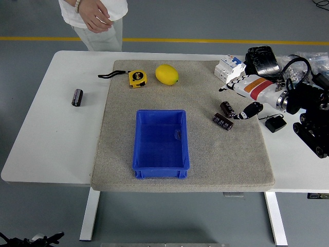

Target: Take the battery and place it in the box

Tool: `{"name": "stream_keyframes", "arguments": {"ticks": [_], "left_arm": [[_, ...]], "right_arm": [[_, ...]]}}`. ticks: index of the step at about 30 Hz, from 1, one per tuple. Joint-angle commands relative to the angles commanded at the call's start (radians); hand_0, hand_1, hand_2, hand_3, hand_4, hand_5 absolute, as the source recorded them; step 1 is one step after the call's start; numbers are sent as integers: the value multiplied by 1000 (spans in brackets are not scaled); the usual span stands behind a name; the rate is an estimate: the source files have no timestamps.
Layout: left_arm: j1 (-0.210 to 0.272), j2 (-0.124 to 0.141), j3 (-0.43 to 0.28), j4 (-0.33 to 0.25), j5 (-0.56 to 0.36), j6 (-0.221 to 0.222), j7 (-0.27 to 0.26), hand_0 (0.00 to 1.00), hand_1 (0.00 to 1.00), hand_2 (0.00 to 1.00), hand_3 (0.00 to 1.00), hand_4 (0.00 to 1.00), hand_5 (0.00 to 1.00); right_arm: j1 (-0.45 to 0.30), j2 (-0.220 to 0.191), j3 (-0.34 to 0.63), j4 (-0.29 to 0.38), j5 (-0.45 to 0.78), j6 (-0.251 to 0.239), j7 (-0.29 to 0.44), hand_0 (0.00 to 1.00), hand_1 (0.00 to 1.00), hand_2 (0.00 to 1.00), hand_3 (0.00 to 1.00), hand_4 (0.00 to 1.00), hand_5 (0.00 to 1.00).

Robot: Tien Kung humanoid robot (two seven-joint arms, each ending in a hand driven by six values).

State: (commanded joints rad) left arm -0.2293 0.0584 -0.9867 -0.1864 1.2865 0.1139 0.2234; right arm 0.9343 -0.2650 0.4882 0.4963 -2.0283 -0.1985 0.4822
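Two dark cylindrical batteries lie on the grey mat right of the box: one (227, 108) farther back and one (223, 122) nearer. A third battery (77, 97) lies on the bare table at far left. The blue box (161, 143) sits open on the mat's middle. My right hand (235, 100), white with black fingertips, reaches in from the right with fingers spread just above the two right batteries, holding nothing. The left hand's black fingers just show at the bottom left edge of view.
A yellow tape measure (136, 78) and a lemon (166, 74) lie at the mat's back. A white breaker (229, 68), black items (261, 58) and a small black adapter (275, 124) crowd the right side. A person (95, 15) stands behind the table's back edge, left of the middle.
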Motion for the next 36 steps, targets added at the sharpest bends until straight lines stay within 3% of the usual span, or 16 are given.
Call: {"name": "stream_keyframes", "arguments": {"ticks": [5,16,36], "left_arm": [[-13,0,-3,-1,7,4,-1,583,622,720,672,639,731],[-32,-1,-14,-1,26,9,-3,580,625,722,675,641,733],[-23,0,-14,1,24,10,-8,578,623,720,674,638,729]], "right_arm": [[8,0,-46,-45,18,3,-6,749,734,766,792,891,252],[16,20,-64,-73,30,7,-13,746,736,765,793,874,239],[11,23,-43,-67,16,17,-15,743,733,766,782,837,246]]}}
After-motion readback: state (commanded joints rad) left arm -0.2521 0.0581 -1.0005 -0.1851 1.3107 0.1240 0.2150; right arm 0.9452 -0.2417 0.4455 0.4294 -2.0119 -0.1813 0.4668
